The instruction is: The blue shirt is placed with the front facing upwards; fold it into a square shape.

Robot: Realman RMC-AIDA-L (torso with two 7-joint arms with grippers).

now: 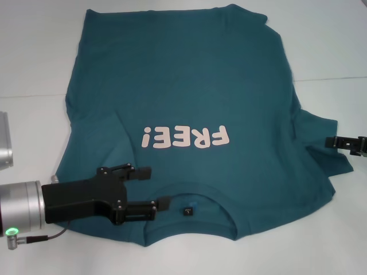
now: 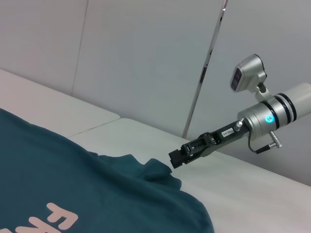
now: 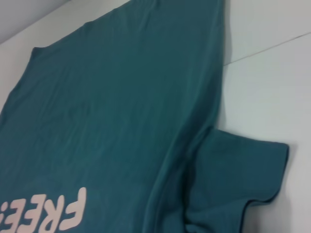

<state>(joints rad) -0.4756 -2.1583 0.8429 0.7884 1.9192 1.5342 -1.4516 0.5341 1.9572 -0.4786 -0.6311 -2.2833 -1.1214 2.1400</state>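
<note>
The blue shirt [image 1: 183,97] lies flat on the white table, front up, collar [image 1: 192,192] toward me. The pale pink "FREE!" print [image 1: 186,137] shows, and a small dark tag [image 1: 187,211] sits inside the collar. My left gripper [image 1: 153,188] is open over the shirt's shoulder, just left of the collar and below the print, holding nothing. My right gripper [image 1: 330,141] is at the outer edge of the right sleeve [image 1: 321,132], low over the table. It also shows in the left wrist view [image 2: 176,158], next to a raised fold of that sleeve [image 2: 158,170].
The white table [image 1: 332,46] surrounds the shirt, with a seam line [image 1: 330,78] running across it. The shirt's hem lies at the far side [image 1: 172,12]. A grey wall with panel joints [image 2: 204,73] stands behind the table on the right arm's side.
</note>
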